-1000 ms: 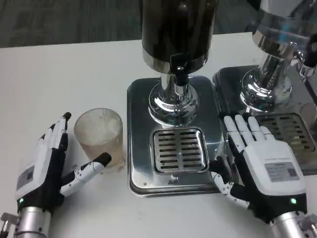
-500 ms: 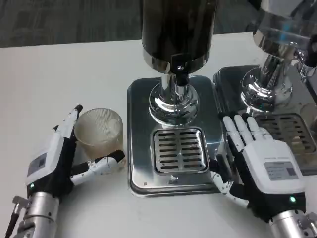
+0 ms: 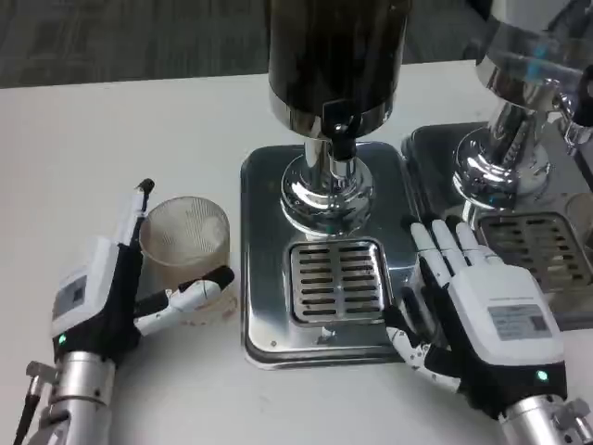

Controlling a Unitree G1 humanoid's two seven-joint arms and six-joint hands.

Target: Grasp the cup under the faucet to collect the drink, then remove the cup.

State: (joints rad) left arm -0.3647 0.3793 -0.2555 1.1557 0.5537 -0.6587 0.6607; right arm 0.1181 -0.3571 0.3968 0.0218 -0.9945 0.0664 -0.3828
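A ribbed clear cup (image 3: 188,239) stands upright on the white table, left of the steel drip tray (image 3: 264,185) and away from the faucet (image 3: 339,139). My left hand (image 3: 97,297) is turned on edge beside it. Its straight fingers (image 3: 137,211) run along the cup's left side, and its thumb (image 3: 199,291) lies across the cup's front base. The cup sits in the gap between them, and I see no firm grip. My right hand (image 3: 486,311) lies flat with fingers spread over the tray's right edge, holding nothing.
The dark drink dispenser (image 3: 334,56) rises over the slotted grate (image 3: 338,280). A second chrome dispenser (image 3: 505,167) with its own grate (image 3: 537,246) stands at the right, close behind my right hand. Bare table lies to the left and front.
My left hand has closed in on the cup, fingers now along its side and thumb at its base. My right hand has slipped slightly to the left.
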